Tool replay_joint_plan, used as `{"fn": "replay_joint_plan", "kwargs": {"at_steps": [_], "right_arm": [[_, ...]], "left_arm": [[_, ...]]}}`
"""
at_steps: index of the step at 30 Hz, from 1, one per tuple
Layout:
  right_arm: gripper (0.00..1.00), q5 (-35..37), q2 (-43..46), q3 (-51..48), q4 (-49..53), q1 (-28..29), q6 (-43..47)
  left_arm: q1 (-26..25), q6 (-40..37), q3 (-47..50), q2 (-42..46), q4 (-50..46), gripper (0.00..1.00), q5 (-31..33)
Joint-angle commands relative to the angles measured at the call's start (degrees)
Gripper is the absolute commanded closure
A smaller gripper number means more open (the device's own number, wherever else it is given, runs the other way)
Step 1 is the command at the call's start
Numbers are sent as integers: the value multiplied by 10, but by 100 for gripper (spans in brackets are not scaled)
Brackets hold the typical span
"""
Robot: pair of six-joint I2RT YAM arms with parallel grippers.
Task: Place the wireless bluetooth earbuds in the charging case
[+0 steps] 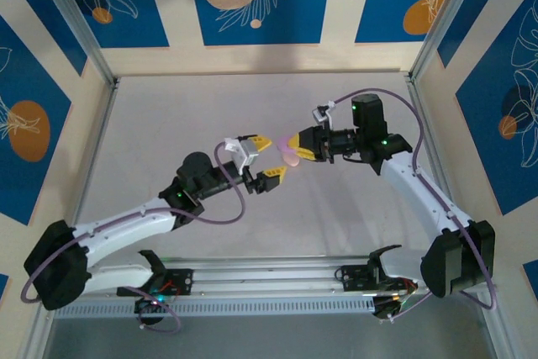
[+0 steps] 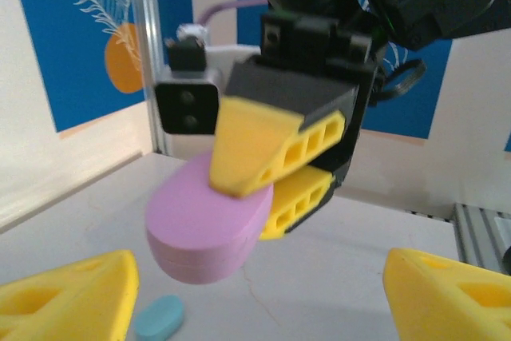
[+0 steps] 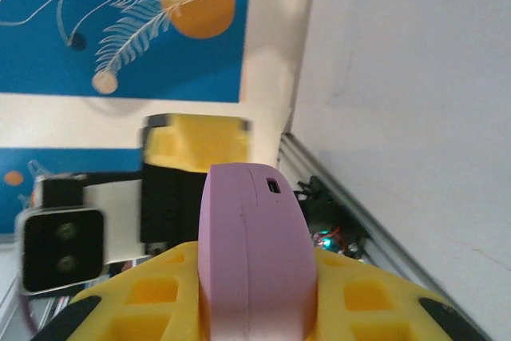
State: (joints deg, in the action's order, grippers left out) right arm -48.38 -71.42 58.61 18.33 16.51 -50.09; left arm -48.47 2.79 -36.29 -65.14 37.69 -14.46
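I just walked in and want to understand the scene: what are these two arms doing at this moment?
The right gripper holds a purple charging case in the air above the table, clamped between its yellow fingers. The case looks closed. The left gripper faces it from close by with its jaws open and nothing between them. A small light blue piece lies on the table below. No earbud is in the case yet, as far as can be seen.

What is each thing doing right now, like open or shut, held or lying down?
purple case, lid shut, pinched by the right gripper, off the table.
right gripper, shut on the purple case.
left gripper, open, holding nothing.
light blue rounded thing, lying loose on the table.
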Motion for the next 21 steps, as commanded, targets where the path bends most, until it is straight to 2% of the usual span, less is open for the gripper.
{"fn": "replay_joint_plan", "kwargs": {"at_steps": [1,8,17,21], "right_arm": [[87,60,-24,-31,31,-1,26],[87,110,-130,-91,-47,36,1],[85,149,-259,-84,-125,75,-33],[83,165,-300,-68,-124,87,-32]], "left_arm": [[-5,-17,21,45,-29,18,71],[-4,-7,22,116,-116,13,166],[-3,3,35,145,-126,11,190],[-3,2,32,147,-133,4,189]]}}
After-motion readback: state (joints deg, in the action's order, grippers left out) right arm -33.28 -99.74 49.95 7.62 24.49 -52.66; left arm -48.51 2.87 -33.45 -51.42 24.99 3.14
